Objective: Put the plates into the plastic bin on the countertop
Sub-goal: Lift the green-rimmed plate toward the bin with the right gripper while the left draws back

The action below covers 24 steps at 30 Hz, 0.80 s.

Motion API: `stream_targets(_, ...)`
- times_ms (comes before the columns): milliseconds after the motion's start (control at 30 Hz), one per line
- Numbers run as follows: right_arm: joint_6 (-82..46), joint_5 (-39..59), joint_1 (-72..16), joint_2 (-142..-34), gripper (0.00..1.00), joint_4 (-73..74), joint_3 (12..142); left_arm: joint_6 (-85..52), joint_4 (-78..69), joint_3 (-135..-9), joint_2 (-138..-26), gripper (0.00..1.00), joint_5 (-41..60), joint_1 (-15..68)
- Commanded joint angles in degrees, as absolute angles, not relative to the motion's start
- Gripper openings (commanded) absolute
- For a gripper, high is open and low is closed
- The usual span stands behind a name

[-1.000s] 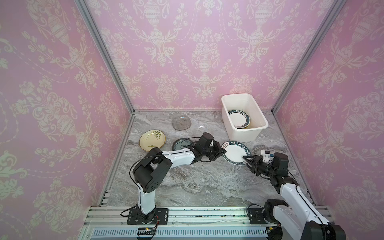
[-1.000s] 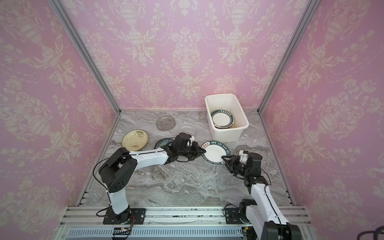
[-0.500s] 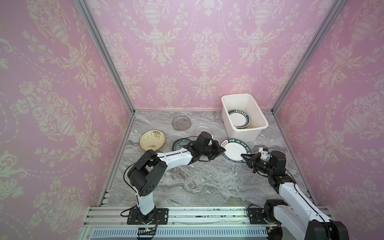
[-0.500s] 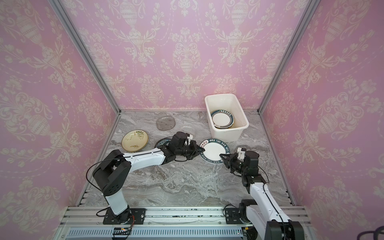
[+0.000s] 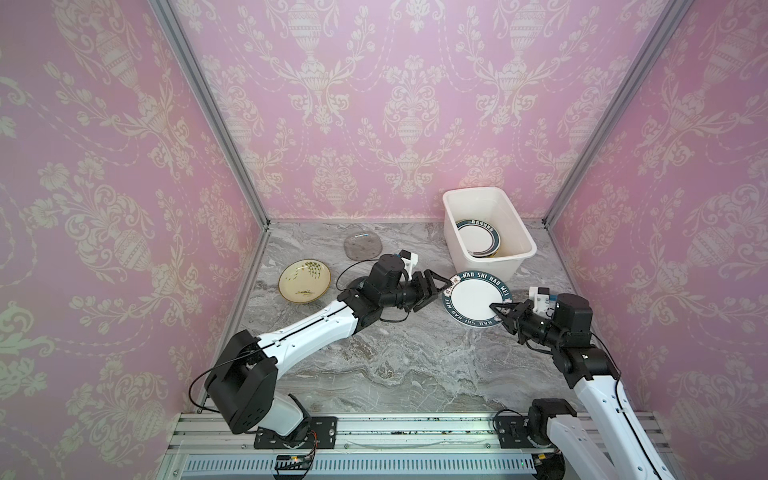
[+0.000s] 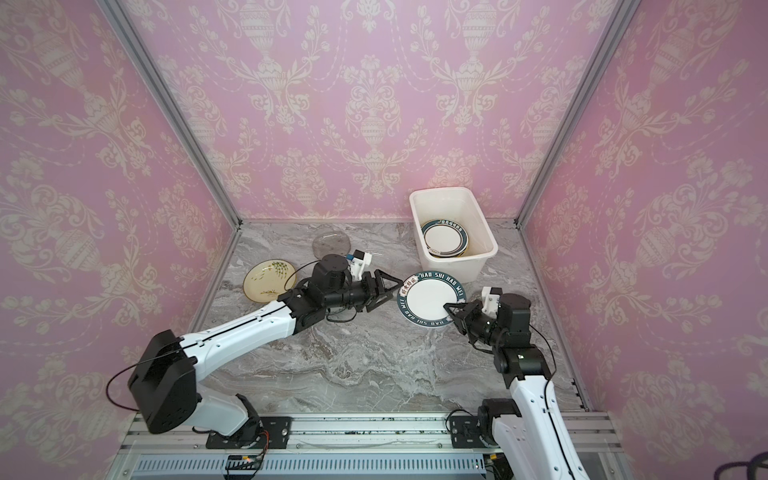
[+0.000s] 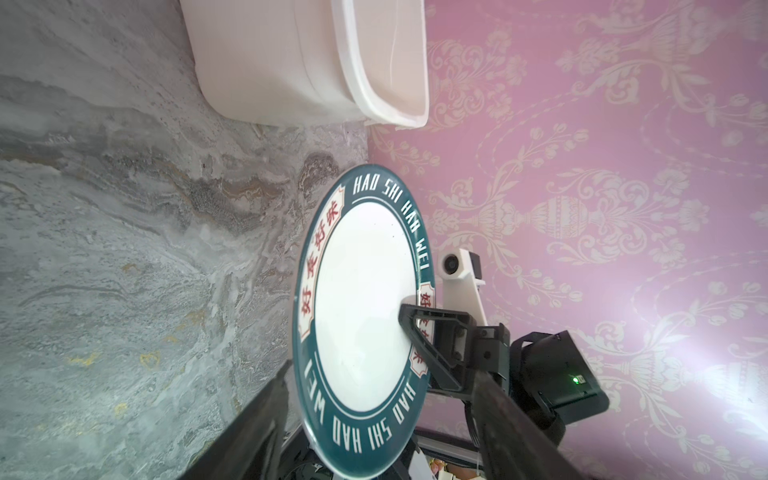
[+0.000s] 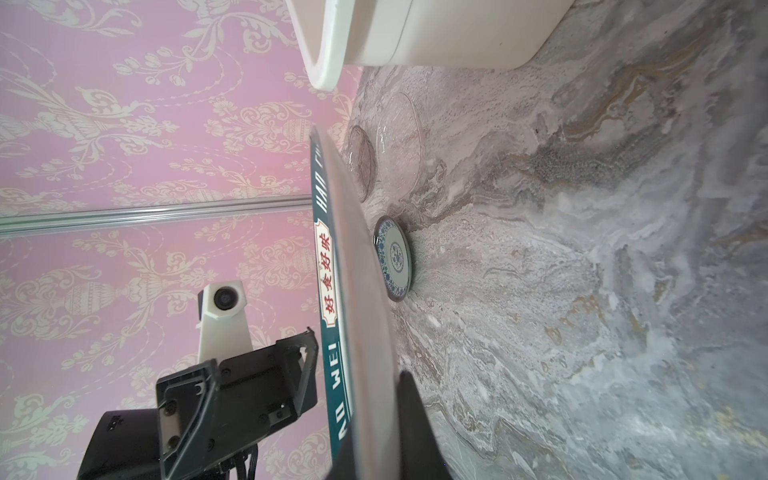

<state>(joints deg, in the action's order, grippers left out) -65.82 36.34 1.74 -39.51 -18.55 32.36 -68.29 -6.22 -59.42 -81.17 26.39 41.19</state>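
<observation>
This is a robot test cell dressed to look like a room in a home. Three flat panels of pink damask wallpaper serve as walls, joined at the back corners by bare aluminium posts. A grey marble-patterned countertop runs from panel to panel. Along its front edge lies a slotted aluminium rail, and two white-and-black robot arms stand on black mounting plates fixed to it, with loose cables showing. A small white wrist camera sits on an arm.
</observation>
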Motion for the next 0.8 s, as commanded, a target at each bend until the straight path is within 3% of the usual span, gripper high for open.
stream_targets(0,-64.07,39.31,1.56,-40.36,0.00,-23.94,37.91,-60.85,-0.98,-57.41,-73.47,0.81,21.41,37.71)
stream_targets(233,-65.20,40.04,1.57,-51.00,0.00,-21.86,53.01,-54.01,2.50,-56.03,-61.88,0.98,17.87,27.32)
stream_targets(400,-72.29,31.62,1.57,-59.00,0.00,-12.79,60.58,-49.93,6.19,-58.28,-60.54,0.99,20.28,22.97)
stream_targets(767,-83.27,8.57,0.74,-79.60,0.00,5.08,71.73,-49.82,5.16,-59.44,-62.18,0.99,22.50,22.68)
